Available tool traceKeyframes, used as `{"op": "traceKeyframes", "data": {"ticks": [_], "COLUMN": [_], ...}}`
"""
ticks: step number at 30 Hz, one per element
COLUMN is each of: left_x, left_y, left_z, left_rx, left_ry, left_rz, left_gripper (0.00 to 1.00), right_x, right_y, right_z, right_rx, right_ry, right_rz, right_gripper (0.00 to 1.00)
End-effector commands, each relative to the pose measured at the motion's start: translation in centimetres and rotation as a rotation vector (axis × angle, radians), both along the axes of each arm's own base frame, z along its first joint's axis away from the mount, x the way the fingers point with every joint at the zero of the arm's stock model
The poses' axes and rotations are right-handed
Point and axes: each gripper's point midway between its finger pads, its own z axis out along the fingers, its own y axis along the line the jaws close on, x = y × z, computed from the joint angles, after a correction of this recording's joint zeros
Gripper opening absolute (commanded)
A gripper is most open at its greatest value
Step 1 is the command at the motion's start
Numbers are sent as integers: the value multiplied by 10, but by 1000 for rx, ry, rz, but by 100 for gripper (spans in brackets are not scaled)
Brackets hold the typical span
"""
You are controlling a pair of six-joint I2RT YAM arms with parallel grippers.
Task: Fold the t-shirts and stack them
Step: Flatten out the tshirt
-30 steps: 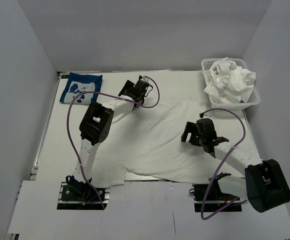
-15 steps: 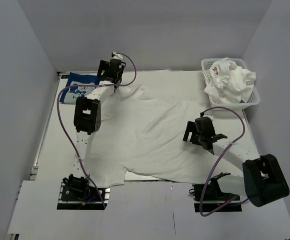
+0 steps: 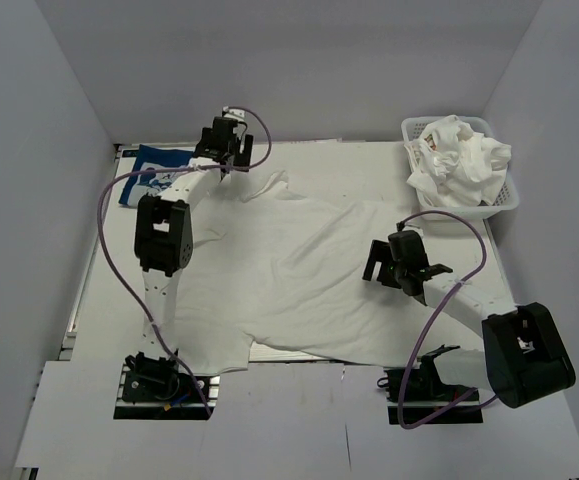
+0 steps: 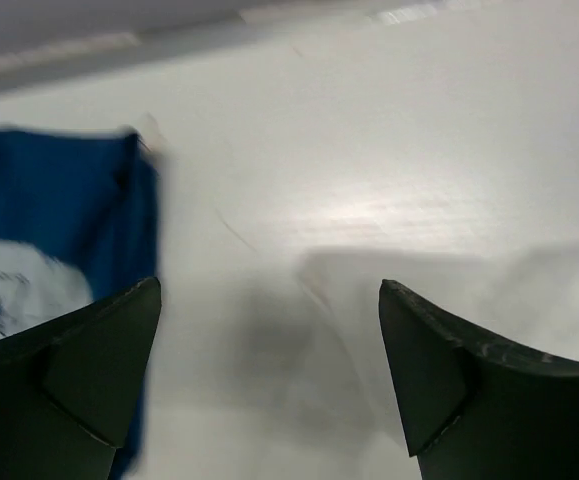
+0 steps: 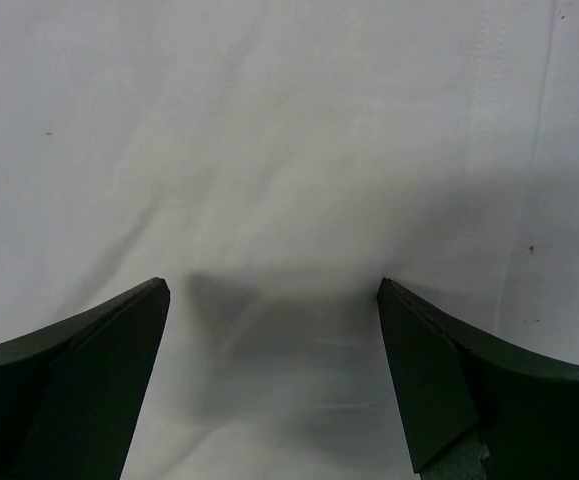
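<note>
Left gripper [image 3: 225,148] gapes empty at the upper left, its arm hiding part of the navy t-shirt [image 3: 147,172]. Right gripper [image 3: 394,265] gapes empty over the white t-shirt [image 3: 289,270], which sprawls left-to-right mid-frame, neckline indiscernible.

A large white short-sleeved cloth t-shirt [image 3: 299,280] lies spread across a flat white table [image 3: 359,165], a folded navy blue printed t-shirt [image 3: 144,165] at its far left corner, a white plastic basket [image 3: 464,212] of crumpled cloth [image 3: 459,160] at far right.
</note>
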Motion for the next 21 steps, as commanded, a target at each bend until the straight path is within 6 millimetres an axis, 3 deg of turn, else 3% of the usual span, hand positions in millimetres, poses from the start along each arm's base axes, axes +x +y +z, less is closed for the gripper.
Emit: {"op": "traceKeyframes", "data": {"ticks": [1, 2, 4, 6, 8, 12, 13, 15, 17, 21], "left_x": [-54, -77, -96, -117, -126, -134, -129, -128, -118, -98], "left_y": [-45, -57, -68, -81, -91, -94, -98, -99, -106, -104], "left_z": [48, 26, 31, 6, 4, -36, -32, -47, -38, -46], "left_rx": [-327, -396, -508, -578, -620, -621, -634, -638, -660, -639], "left_ry": [78, 178, 201, 279, 323, 427, 421, 448, 418, 372], "left_rz": [-42, -71, -69, -110, -148, -137, -155, -137, -170, -149], "left_gripper": [99, 99, 99, 99, 99, 99, 99, 99, 99, 99], "right_x": [13, 14, 14, 11, 12, 11, 10, 10, 10, 12], "right_y": [12, 15, 16, 17, 16, 14, 14, 13, 14, 12], "right_z": [18, 21, 21, 21, 21, 20, 18, 16, 15, 15], "right_rx": [47, 55, 70, 70, 63, 60, 60, 56, 55, 44], "right_ry": [-59, -65, -62, -56, -63, -63, -60, -50, -39, -42], "right_rz": [32, 41, 41, 56, 57, 48, 49, 44, 44, 33], "right_gripper": [90, 90, 90, 90, 90, 90, 90, 90, 90, 90]}}
